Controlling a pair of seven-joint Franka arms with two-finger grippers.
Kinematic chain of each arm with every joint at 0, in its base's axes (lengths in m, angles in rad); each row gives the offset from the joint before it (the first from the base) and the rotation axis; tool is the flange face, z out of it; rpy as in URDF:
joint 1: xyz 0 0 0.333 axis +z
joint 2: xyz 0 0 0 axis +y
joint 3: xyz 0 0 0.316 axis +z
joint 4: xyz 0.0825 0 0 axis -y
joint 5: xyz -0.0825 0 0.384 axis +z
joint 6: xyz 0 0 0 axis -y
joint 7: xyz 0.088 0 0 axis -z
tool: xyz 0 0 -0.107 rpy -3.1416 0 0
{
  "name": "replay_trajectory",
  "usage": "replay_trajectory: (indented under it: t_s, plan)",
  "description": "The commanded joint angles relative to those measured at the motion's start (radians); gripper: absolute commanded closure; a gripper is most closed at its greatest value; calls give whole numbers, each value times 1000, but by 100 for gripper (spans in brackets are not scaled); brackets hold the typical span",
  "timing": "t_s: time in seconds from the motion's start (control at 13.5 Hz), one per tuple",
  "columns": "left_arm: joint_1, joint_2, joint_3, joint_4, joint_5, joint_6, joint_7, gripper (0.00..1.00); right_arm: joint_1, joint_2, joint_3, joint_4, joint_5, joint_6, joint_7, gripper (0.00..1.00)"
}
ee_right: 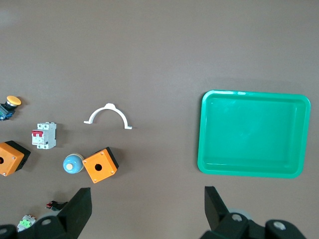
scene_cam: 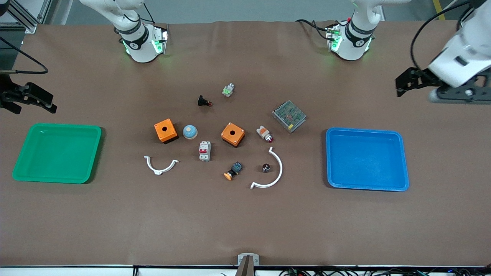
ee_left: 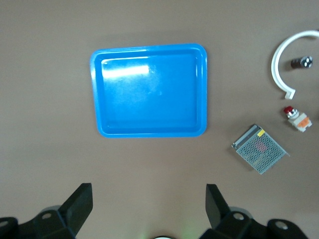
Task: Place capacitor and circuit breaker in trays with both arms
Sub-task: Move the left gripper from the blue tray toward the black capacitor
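Observation:
The capacitor, a tiny dark cylinder, stands inside the curve of a white arc clip; it also shows in the left wrist view. The circuit breaker, white-grey with two red levers, lies between the two orange boxes, nearer the front camera; it also shows in the right wrist view. My left gripper is open and empty, up over the table near the blue tray. My right gripper is open and empty, up over the table near the green tray.
Mid-table parts: two orange boxes, a blue dome, a mesh power supply, a white-and-orange lamp, an orange-capped push button, a second white arc clip, a black red-tipped part, a green-white part.

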Motion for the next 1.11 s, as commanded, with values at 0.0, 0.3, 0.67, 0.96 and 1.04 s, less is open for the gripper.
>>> replay_trajectory:
  t_s: [0.0,0.3,0.67,0.96,1.04]
  plan:
    - [-32,98,-24,38,16,36,-43,0,-19,22,16,30,1,-9,-6,0]
    - [-144,227,-45,35,21,177,-241,0,-19,23,16,30,3,-8,-8,0]
    - [-253,454,-44,88,38,430,-494,0,-10,28,17,30,7,-6,-3,0]
    - [-352,656,-21,211,109,553,-676,3,34,28,24,26,-2,-6,-6,0]
    - [-369,685,-21,216,128,601,-713,6,63,28,25,20,0,-8,1,0]
